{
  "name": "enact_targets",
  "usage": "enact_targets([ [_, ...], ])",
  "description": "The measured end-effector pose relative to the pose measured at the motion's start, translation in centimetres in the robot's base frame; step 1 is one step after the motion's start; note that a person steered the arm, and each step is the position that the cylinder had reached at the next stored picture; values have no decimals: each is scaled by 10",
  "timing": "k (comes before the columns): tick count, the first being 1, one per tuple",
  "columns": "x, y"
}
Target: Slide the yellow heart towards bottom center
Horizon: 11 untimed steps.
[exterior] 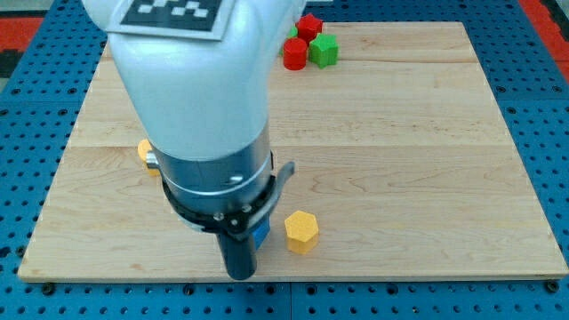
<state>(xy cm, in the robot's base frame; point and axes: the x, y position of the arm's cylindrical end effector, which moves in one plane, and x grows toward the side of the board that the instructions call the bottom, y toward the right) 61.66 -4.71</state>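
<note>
A yellow block (144,151) peeks out at the view's left from behind the arm body; most of it is hidden, so I cannot make out its shape. A yellow hexagon (301,231) lies near the board's bottom centre. A blue block (261,233) shows only as a sliver beside the rod. My tip (240,275) is at the board's bottom edge, just below and left of the blue block, left of the yellow hexagon, and well below and to the right of the hidden yellow block.
At the view's top centre is a cluster: a red block (308,25), a red cylinder (294,53), a green star (324,50) and a green sliver (292,32). The wooden board (400,160) lies on a blue pegboard. The arm body hides the board's left centre.
</note>
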Motion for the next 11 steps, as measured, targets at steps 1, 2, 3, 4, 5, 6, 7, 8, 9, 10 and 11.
enact_targets([
  [1, 2, 21],
  [2, 2, -30],
  [3, -19, -154],
  [4, -83, -205],
  [5, -139, -197],
  [6, -141, -78],
  [7, -141, -31],
  [8, -153, -84],
  [9, -174, -51],
  [10, -191, -8],
  [11, -157, 27],
])
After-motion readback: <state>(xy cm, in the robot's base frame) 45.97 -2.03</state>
